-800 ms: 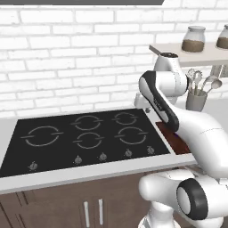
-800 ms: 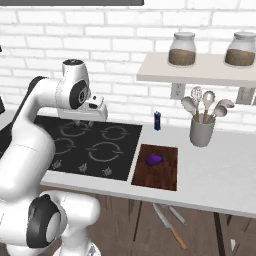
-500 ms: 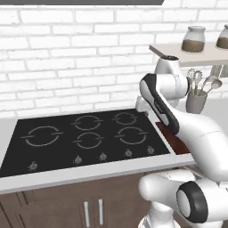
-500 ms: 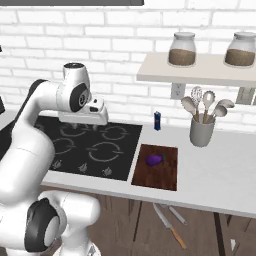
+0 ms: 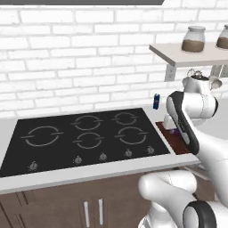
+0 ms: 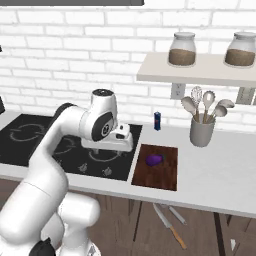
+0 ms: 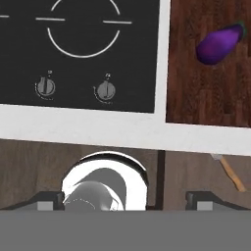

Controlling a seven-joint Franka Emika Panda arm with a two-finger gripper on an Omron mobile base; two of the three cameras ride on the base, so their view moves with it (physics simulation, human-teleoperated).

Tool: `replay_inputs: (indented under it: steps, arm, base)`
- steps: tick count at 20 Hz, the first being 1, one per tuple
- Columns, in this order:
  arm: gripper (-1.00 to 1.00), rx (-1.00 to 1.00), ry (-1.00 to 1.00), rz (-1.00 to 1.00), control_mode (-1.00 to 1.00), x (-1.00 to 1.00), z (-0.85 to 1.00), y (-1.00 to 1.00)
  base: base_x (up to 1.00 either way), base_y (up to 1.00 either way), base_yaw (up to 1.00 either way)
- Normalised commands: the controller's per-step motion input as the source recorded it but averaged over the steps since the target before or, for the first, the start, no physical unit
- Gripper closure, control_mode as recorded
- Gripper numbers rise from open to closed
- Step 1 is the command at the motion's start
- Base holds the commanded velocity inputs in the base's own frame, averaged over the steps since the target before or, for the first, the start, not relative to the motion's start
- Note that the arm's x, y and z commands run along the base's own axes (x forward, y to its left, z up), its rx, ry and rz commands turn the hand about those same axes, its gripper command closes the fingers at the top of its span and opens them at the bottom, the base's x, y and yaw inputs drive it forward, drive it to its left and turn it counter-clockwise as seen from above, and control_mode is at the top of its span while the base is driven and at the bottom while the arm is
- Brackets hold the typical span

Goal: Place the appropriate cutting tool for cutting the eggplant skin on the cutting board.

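Note:
The small glossy purple eggplant (image 6: 154, 159) (image 7: 218, 43) lies on the dark reddish-brown cutting board (image 6: 165, 172) (image 7: 196, 93), just right of the black cooktop (image 6: 35, 137). My gripper (image 6: 121, 146) (image 7: 125, 200) hangs over the cooktop's right front corner, left of the board, fingers pointing down. It is open, its fingertips (image 7: 49, 200) stand wide apart with nothing between them. Below the counter's front edge lie a knife with an orange handle (image 6: 172, 231) (image 7: 229, 174) and a second slim grey tool (image 6: 176, 214). In the left base view the arm hides most of the board (image 5: 171, 141).
A grey holder with spoons and a whisk (image 6: 202, 131) stands on the counter right of the board. A small blue bottle (image 6: 157, 120) (image 5: 156, 101) is by the brick wall. A shelf with two jars (image 6: 182, 50) hangs above. Cooktop knobs (image 7: 104, 90) sit near the counter edge.
The arm has swung right and down, carrying the open gripper from over the cooktop's middle to its right front corner beside the board. The eggplant and board have not moved.

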Motion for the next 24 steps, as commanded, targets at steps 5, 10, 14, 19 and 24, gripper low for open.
replay_inputs:
  steps: [5, 10, 14, 19, 24]
  arm:
    - [-1.0, 0.0, 0.15, 0.02, -1.0, -0.04, -0.67, -1.0]
    - [-1.0, 0.0, 0.13, 0.02, -1.0, -0.04, -0.58, -1.0]
    - [-1.0, 0.0, 0.11, 0.0, -1.0, -0.1, -0.66, -0.99]
    - [-1.0, -0.02, 0.07, 0.0, -1.0, 0.0, -0.58, -0.71]
    - [-1.0, -0.06, 0.04, 0.0, -1.0, 0.0, -0.42, -0.41]
  base:
    - [0.0, 0.0, 0.0]
    - [0.0, 0.0, 0.0]
    - [0.0, 0.0, 0.0]
    - [0.0, 0.0, 0.0]
    - [0.0, 0.0, 0.0]
